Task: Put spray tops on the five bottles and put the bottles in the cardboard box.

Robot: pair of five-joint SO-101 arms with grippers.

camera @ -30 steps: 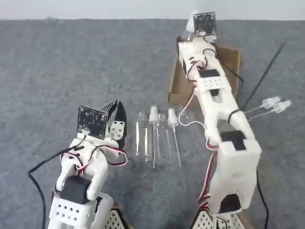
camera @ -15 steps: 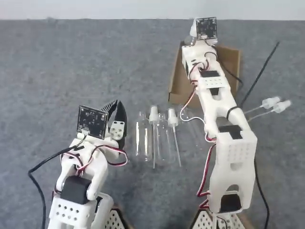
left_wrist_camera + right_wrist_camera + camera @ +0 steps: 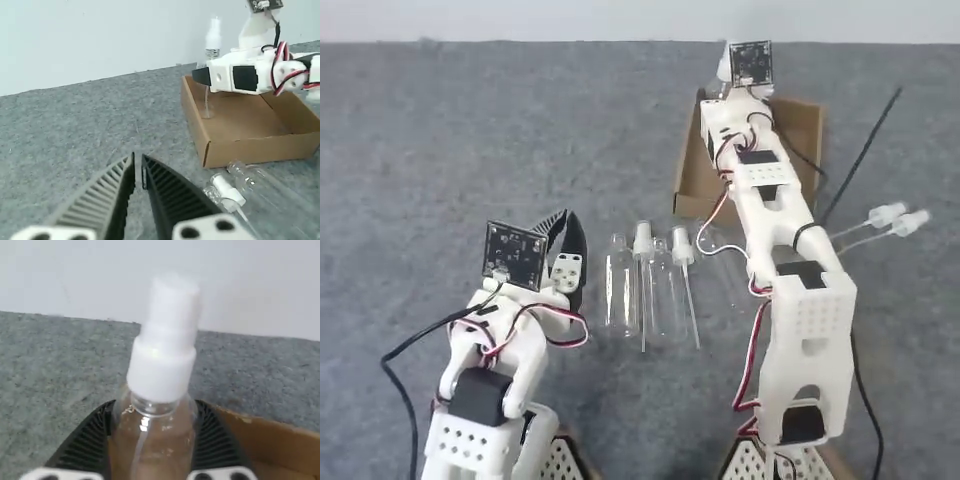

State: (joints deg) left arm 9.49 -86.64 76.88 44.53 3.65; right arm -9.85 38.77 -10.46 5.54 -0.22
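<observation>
While your right arm stretches out over the cardboard box [image 3: 805, 130], its pincer [image 3: 152, 450] is clamped on a clear bottle [image 3: 155, 415]. One ribbed black finger [image 3: 85, 440] presses each side, just below the neck. That bottle stands upright with a white spray top [image 3: 165, 340] seated on it.

From the left wrist view you get the same bottle [image 3: 206, 102] rising above the right pincer, near the box's far wall on the side nearer your left arm. Its lower end hangs inside the box. Whether it touches the box floor cannot be told.

Your left pincer [image 3: 138, 172] is all but closed: the two ribbed jaws leave only a sliver of gap and hold nothing. It hovers well above the grey tabletop [image 3: 470, 130], beside the loose bottles and well apart from the box.

Loose items on the tabletop:
- Clear bottles [image 3: 620, 285] lie side by side between the two arms, necks pointing toward the box, one partly under the right arm.
- Two spray tops [image 3: 642, 240] sit at the necks of that row, dip tubes trailing back toward the arm bases.
- Two more spray tops [image 3: 895, 218] lie together out past the right arm, beside a thin black cable [image 3: 865, 150].
</observation>
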